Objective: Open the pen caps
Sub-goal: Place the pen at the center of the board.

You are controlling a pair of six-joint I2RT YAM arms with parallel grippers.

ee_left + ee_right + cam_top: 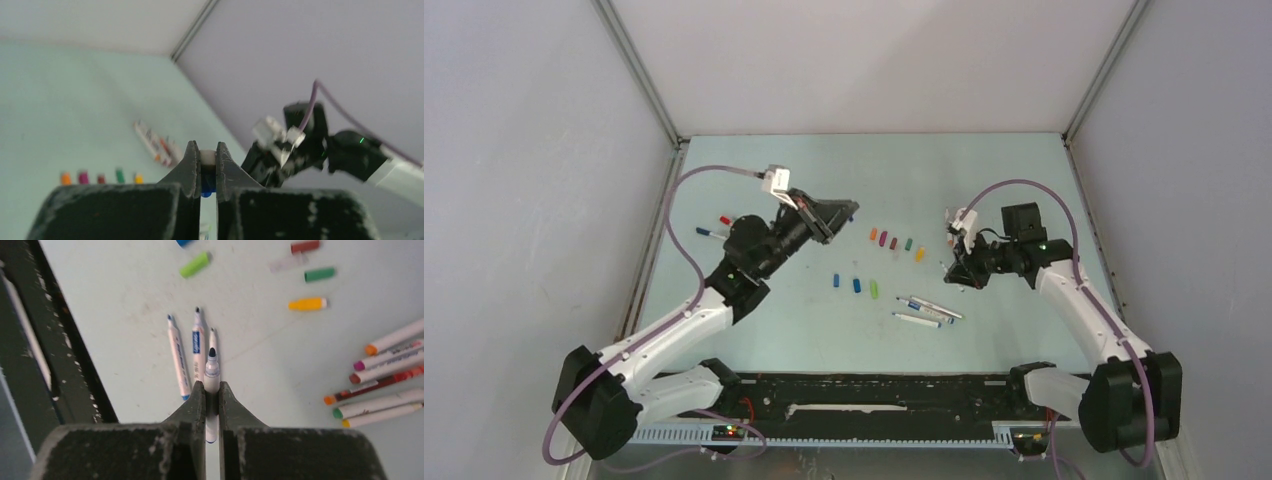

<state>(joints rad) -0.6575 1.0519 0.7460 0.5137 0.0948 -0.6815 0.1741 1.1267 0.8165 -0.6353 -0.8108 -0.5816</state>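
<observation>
My left gripper (842, 214) is raised over the table's middle left. In the left wrist view it (207, 152) is shut on a small blue pen cap (207, 189) with a white end. My right gripper (957, 272) is low at the right. In the right wrist view it (212, 387) is shut on a white pen barrel (212, 371) with a bare dark tip. Loose caps lie in a row (894, 242): orange, purple, red, green, yellow. Two blue caps (845, 283) and a light green cap (874, 290) lie nearer.
Three uncapped pens (927, 310) lie just below the held barrel, also in the right wrist view (198, 346). Several pens with coloured ends (385, 375) lie to the right. Two pens (714, 226) lie at the far left. A black rail (874, 392) runs along the near edge.
</observation>
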